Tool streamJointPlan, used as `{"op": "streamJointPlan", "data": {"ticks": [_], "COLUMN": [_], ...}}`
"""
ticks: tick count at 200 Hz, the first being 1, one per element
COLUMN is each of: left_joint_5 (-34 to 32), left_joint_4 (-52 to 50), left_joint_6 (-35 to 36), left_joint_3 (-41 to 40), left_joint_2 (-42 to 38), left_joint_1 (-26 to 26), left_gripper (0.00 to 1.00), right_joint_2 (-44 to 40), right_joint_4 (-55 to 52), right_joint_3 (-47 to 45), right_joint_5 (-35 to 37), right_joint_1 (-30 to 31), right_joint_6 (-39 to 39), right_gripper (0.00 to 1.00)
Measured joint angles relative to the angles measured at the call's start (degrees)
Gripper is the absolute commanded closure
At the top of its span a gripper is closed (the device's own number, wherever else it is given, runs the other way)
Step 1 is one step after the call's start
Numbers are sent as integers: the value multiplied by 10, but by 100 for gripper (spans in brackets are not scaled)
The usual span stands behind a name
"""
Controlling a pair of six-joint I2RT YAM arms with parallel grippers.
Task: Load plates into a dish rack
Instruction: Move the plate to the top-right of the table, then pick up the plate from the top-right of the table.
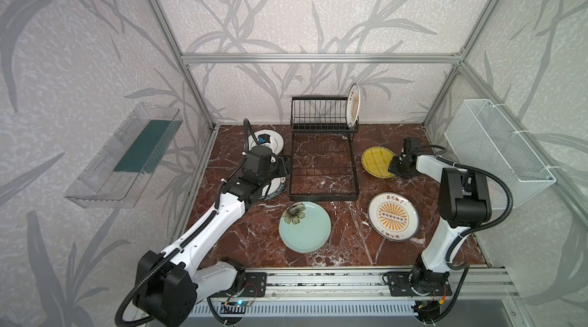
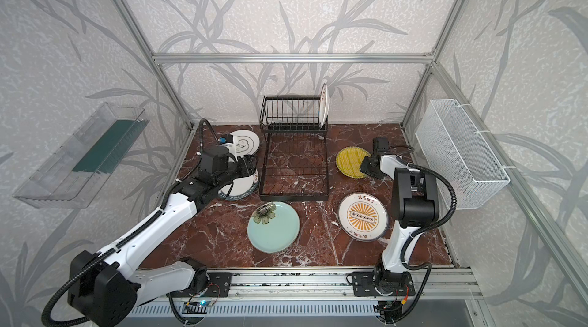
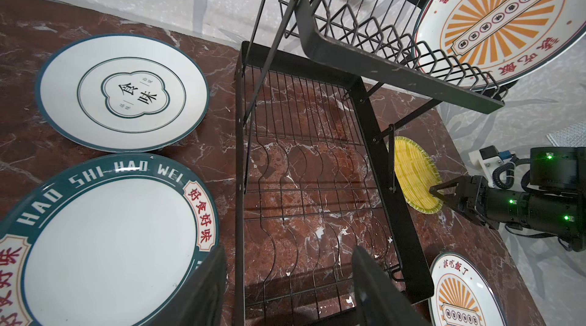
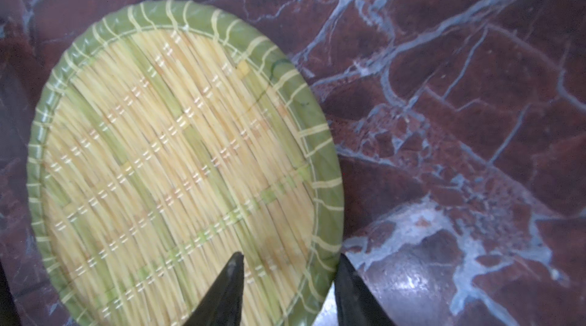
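Observation:
The black wire dish rack stands at the back middle, and one orange sunburst plate stands upright in its slotted section. My left gripper hangs open over the rack's left edge, beside the lettered-rim plate, with nothing between its fingers. My right gripper is open astride the rim of the yellow striped plate, which lies flat to the right of the rack. In both top views the mint flower plate and a second sunburst plate lie in front. The ringed-emblem plate lies at the back left.
A white mesh basket hangs on the right wall and a clear plastic tray on the left wall. Aluminium frame posts bound the red marble table. The arms' mounting rail runs along the front edge.

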Motion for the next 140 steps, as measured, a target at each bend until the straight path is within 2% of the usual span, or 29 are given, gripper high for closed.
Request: {"op": "streamJointPlan", "data": {"ticks": [64,140], "left_joint_5": [2,3], "left_joint_4": [-1,-2], "left_joint_6": [0,-1], "left_joint_3": [0,0], "left_joint_2": [2,2], "left_joint_1": [0,0], "left_gripper": [39,39], "right_joint_2": [0,-2], "right_joint_4": [45,182], "right_joint_3": [-31,-89], "right_joint_5": [-46,-91], "right_joint_1": [-28,-33], "right_joint_6": [43,147], "right_gripper": [57,64]}}
